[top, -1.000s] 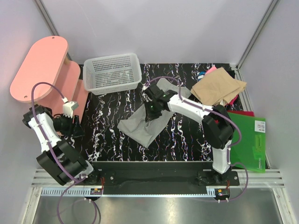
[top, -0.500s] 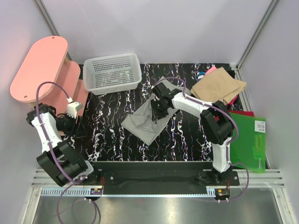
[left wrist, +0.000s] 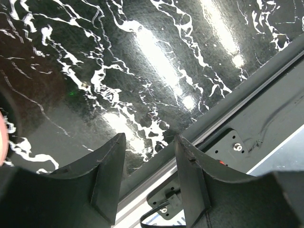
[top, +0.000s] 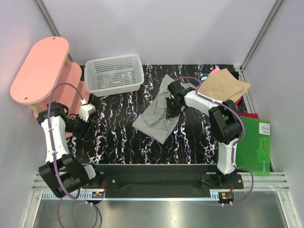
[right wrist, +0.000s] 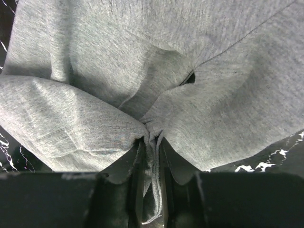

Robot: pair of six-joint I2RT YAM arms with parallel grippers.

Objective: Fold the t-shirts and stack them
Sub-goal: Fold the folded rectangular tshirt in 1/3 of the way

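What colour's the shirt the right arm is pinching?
Light grey shirt, best seen in the right wrist view.

The large light grey t-shirt [right wrist: 118, 71] is soft knitted cloth, matt and faintly flecked, with a stitched hem. The fingers [right wrist: 124, 204] of my right pincer [right wrist: 152, 148] look like matt black plastic. The black white-veined tabletop [left wrist: 142, 47] is smooth and glossy, mirroring the lights. The white mesh basket [top: 114, 71] is plastic; the folded tan t-shirt [top: 221, 88] is matt cloth.
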